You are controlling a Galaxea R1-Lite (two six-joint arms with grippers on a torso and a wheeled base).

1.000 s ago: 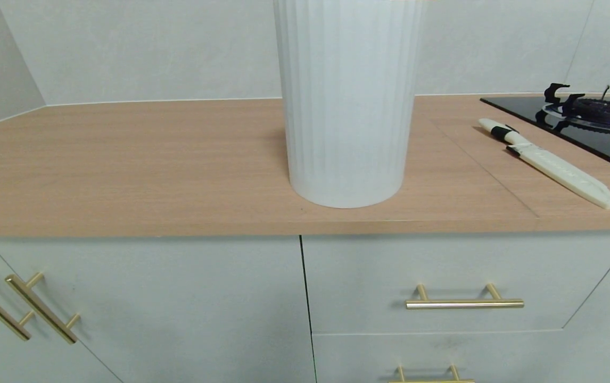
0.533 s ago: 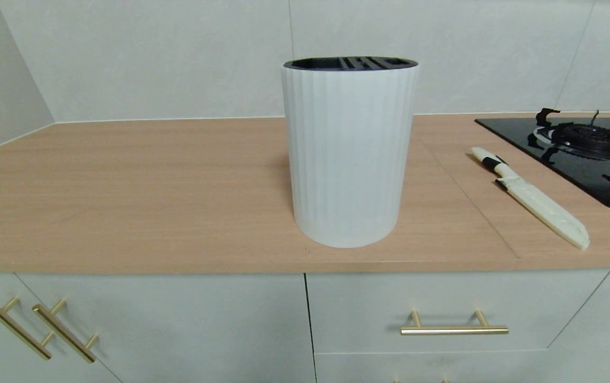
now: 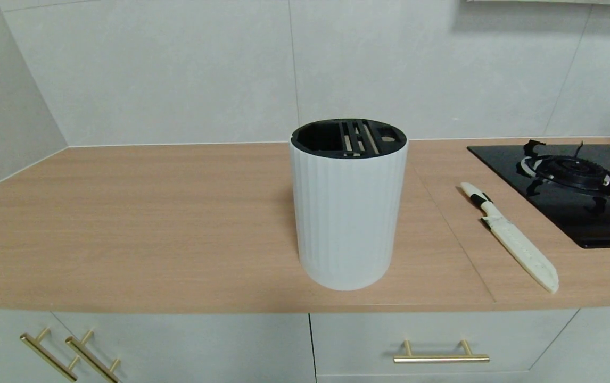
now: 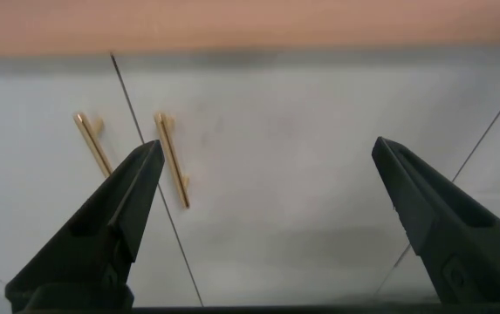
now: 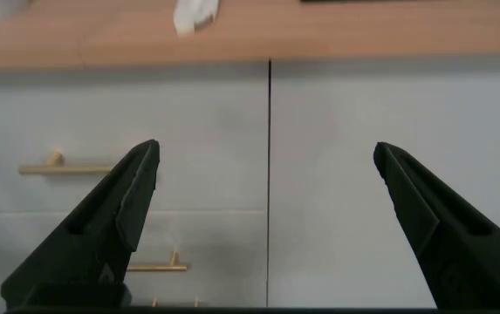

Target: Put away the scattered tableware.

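Both the left pincer (image 4: 267, 146) and right pincer (image 5: 265, 148) gape wide and empty below the counter (image 3: 150, 223), where the knife (image 3: 508, 236) lies flat between the slotted holder (image 3: 347, 213) and hob (image 3: 566, 186), tip near the front edge, so a clumsy nudge could knock it off; the slots' depth is hidden

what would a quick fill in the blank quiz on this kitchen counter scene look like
1. The white ribbed holder stands upright on the wooden counter, and its slotted top insert is ____ in colour.
2. The knife lies flat on the counter, on the robot's ____ side of the holder.
3. The left gripper and the right gripper face the cabinet fronts, both with jaws ____ and nothing between them.

Missing words: black; right; open
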